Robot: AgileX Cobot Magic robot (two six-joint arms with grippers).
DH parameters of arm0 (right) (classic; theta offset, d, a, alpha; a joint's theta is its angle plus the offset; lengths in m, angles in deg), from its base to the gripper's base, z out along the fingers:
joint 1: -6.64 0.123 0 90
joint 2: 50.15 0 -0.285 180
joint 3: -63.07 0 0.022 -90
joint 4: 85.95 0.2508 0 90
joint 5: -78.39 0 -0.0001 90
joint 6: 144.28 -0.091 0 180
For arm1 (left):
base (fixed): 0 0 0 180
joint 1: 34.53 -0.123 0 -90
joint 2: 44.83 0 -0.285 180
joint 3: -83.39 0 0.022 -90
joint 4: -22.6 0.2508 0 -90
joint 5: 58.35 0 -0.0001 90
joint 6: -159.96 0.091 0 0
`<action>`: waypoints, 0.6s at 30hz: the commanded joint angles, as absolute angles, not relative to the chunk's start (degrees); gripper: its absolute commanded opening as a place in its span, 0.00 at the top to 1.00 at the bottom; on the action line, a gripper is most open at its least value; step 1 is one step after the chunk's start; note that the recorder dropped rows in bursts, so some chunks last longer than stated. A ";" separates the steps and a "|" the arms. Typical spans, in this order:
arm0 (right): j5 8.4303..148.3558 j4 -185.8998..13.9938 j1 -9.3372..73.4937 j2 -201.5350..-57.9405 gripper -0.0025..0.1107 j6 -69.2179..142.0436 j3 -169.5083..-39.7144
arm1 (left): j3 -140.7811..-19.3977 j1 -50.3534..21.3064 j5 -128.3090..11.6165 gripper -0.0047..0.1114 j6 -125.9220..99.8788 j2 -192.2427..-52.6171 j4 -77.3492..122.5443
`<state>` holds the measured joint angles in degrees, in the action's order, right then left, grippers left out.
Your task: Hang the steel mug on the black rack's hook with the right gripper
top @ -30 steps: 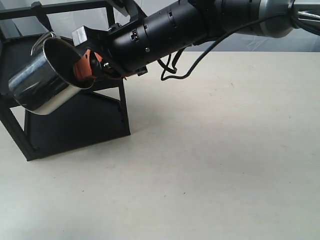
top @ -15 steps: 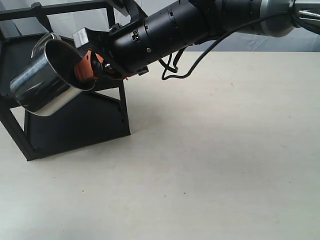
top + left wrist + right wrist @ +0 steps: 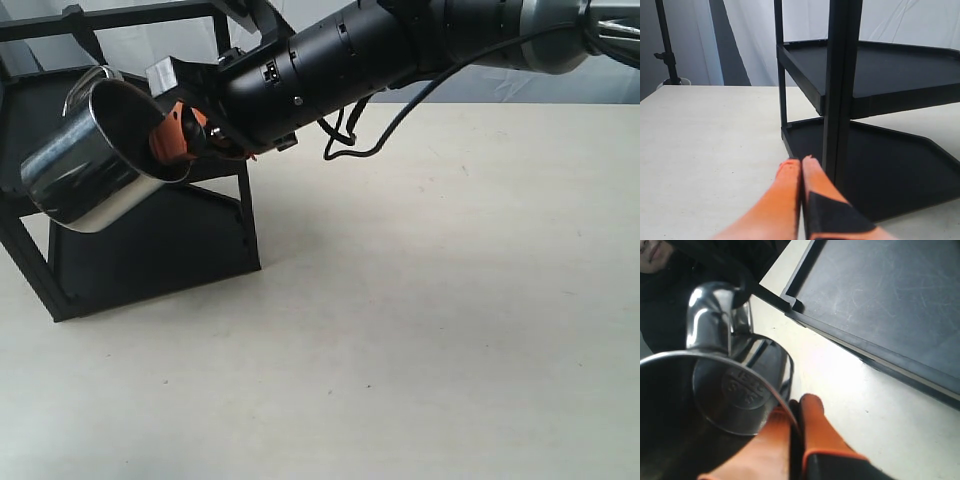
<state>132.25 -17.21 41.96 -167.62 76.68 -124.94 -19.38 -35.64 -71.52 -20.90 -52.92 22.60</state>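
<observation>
The steel mug (image 3: 80, 170) hangs tilted in the air, mouth toward the arm, in front of the black rack (image 3: 150, 250) at the left. My right gripper (image 3: 178, 135) is shut on the mug's rim, one orange finger inside and one outside. The loop handle (image 3: 85, 85) points up, just below the slanted hook (image 3: 82, 32) on the top bar. The right wrist view shows the mug (image 3: 715, 390), its handle (image 3: 710, 315) and my right gripper (image 3: 795, 412) pinching the rim. My left gripper (image 3: 801, 161) is shut and empty beside a rack post (image 3: 840, 100).
The rack's two flat shelves, upper shelf (image 3: 890, 65) and lower shelf (image 3: 890, 170), stand on the pale table (image 3: 430, 300). A black cable (image 3: 350, 140) droops under the right arm. A white backdrop hangs behind the rack.
The mug and right gripper have stayed almost still over the last second.
</observation>
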 commanded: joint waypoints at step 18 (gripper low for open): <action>134.21 -22.80 41.35 -168.48 0.80 76.06 -124.47 | -19.40 -35.56 -71.58 0.95 -21.00 -52.62 22.60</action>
